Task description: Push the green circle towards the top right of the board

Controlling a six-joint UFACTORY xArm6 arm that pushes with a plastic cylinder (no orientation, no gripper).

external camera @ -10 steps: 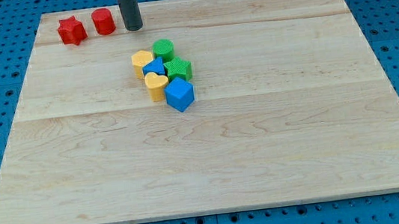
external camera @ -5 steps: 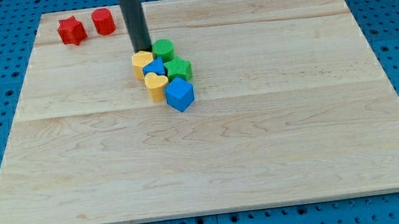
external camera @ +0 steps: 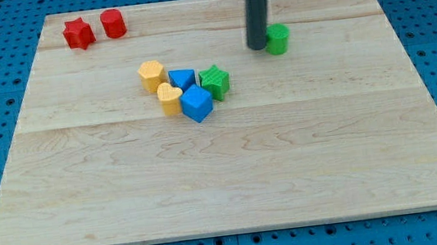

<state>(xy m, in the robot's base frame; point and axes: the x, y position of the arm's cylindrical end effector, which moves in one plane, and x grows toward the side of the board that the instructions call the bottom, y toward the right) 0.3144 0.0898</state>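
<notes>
My tip (external camera: 258, 47) touches the green circle (external camera: 277, 39) at its left. Well left: two red, two yellow, two blue blocks, one green star (external camera: 215, 81). No jaws on this rod.

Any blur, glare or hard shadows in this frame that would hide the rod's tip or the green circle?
Camera view: lighting is even and soft, with only faint shadows beside the blocks and no glare on the board. My tip is slightly blurred by motion and the green circle looks clear, the tip right beside the circle's left edge. The rod's upper end is cropped at the view's top.
</notes>
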